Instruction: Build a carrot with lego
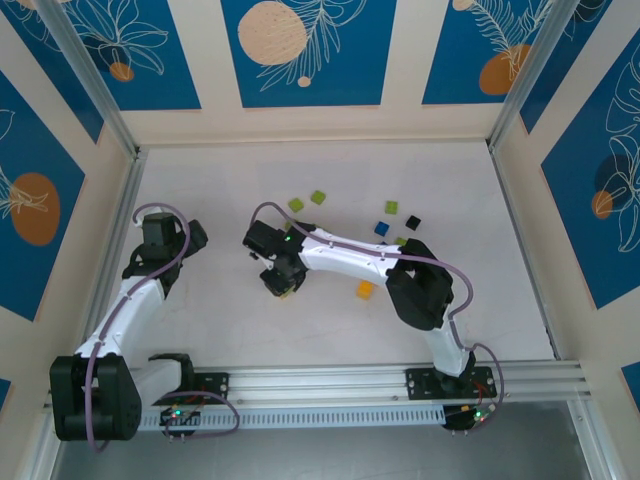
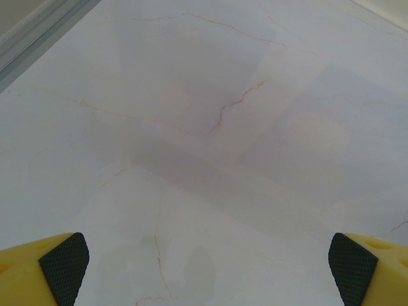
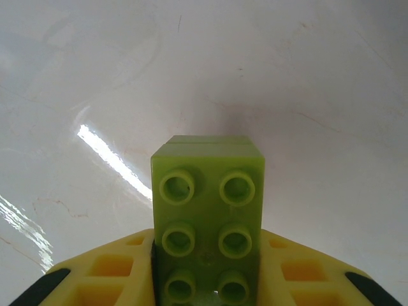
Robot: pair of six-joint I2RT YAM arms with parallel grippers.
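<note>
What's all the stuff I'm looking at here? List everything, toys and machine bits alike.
held lego brick: one, lime green, pinched in the right hand
loose green lego bricks: several, lime green, far half of the table
blue lego brick: one, blue, far right
black lego brick: one, black, beside the blue one
orange lego brick: one, orange, by the right arm
table: one, white marbled
wall panels: several, blue leaf prints, around the table
left arm, right arm: white and black
left hand: yellow, open over bare table
right hand: yellow, shut on the held lego brick
</note>
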